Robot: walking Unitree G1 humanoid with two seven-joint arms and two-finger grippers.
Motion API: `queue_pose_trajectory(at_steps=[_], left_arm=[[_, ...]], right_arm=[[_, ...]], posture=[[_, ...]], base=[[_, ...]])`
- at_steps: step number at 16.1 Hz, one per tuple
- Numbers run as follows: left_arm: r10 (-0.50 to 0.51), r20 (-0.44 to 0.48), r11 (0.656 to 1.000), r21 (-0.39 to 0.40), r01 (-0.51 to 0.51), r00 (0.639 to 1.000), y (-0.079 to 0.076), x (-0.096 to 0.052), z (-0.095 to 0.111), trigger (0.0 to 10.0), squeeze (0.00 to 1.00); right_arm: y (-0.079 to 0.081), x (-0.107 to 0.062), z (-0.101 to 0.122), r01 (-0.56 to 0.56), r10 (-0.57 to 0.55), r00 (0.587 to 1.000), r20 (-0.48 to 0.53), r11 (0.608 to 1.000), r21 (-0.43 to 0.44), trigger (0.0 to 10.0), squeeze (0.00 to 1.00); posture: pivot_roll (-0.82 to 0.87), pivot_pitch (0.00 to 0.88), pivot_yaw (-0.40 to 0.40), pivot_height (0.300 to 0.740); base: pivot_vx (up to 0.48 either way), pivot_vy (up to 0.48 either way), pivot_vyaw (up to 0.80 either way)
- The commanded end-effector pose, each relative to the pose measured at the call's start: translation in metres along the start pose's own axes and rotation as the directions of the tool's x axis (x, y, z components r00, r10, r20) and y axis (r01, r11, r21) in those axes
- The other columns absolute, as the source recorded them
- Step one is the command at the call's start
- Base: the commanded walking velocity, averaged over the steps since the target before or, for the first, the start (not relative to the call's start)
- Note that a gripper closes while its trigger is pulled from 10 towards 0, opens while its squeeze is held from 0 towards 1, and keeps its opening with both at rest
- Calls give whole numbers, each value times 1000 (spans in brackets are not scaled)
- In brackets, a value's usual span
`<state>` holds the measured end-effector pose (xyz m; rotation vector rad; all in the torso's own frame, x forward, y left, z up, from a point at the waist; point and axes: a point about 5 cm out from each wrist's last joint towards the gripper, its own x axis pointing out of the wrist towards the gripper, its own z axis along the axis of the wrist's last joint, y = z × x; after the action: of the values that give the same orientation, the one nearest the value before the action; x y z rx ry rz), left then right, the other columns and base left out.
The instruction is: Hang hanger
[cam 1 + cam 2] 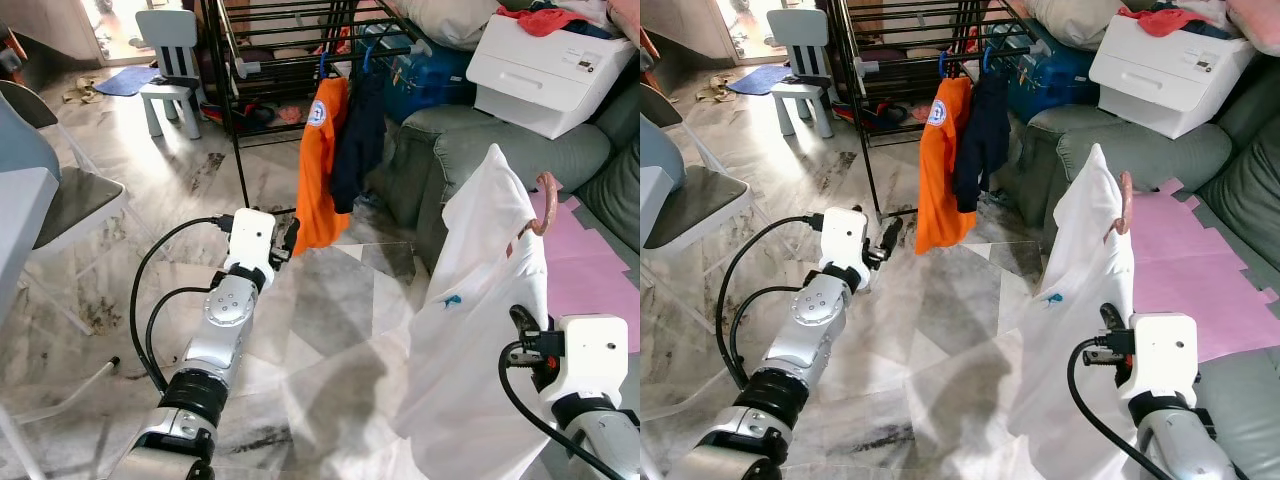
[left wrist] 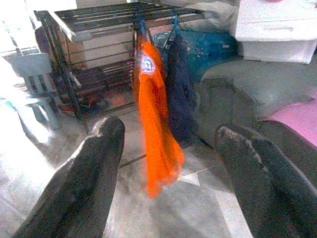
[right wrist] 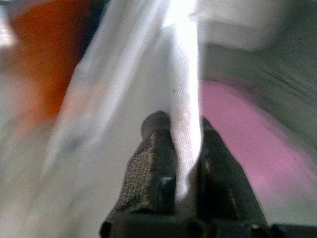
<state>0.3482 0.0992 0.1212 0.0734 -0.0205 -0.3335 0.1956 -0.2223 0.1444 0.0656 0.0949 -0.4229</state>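
the right gripper (image 3: 184,163) is pinched on the white shirt (image 1: 480,300), holding it up over the floor beside the sofa (image 1: 520,150). the hanger (image 1: 542,205) sits inside the shirt, its pinkish hook poking out at the collar. the left gripper (image 2: 168,148) is spread wide and empty, pointing at the rack (image 1: 300,40), where an orange shirt (image 1: 320,160) and a dark one (image 1: 360,135) hang at the near rail. the grip seems to be on cloth only, so the hanger could tilt or slide out on the way, and the hook could miss the rail or snag a hung shirt.
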Motion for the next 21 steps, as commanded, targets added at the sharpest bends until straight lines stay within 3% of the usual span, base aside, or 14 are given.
queue_pose_trajectory(at_steps=[1, 2, 6, 7, 9, 13, 20, 21], left_arm=[[-120, 39, 993, 7, 119, 992, -23, 11, 14, 10000, 0], [-124, 72, 992, 18, 123, 990, -27, 12, 16, 10000, 0], [-132, 73, 991, 28, 131, 988, -31, 11, 13, 10000, 0], [-143, 67, 989, 30, 142, 987, -33, 12, 13, 10000, 0], [-138, 81, 990, 50, 134, 987, -35, 17, 16, 10000, 0], [-111, 94, 993, 47, 107, 989, -31, 19, 21, 10000, 0], [-116, 88, 993, 21, 114, 989, -38, 16, 17, 10000, 0], [-125, 95, 992, 19, 124, 988, -41, 17, 20, 10000, 0]], right_arm=[[-4, 11, 10, 118, -118, 993, 30, 993, 12, 10000, 0], [6, 18, 6, 66, -66, 998, 16, 998, 3, 10000, 0], [4, 14, -2, 70, -70, 997, -20, 998, -4, 10000, 0], [5, 16, -6, 65, -68, 997, -33, 996, -64, 10000, 0], [21, 27, -8, -38, 34, 998, -51, 996, -77, 10000, 0], [49, 39, 10, -215, 215, 976, -21, 954, -210, 10000, 0], [72, 30, 9, -322, 325, 945, -31, 911, -257, 10000, 0], [78, 29, 12, -341, 350, 936, -22, 892, -297, 10000, 0]], posture=[[-88, 0, 14, 740], [-88, 0, 12, 740], [-86, 0, 2, 740], [-84, 0, 2, 740], [-77, 0, 9, 740], [-85, 0, 24, 740], [-98, 0, 19, 740], [-97, 0, 29, 740]], base=[[0, 0, 0], [0, 0, 0], [0, 0, 0], [0, 0, 0], [0, 0, 0], [0, 0, 0], [0, 0, 800], [0, -304, 800]])
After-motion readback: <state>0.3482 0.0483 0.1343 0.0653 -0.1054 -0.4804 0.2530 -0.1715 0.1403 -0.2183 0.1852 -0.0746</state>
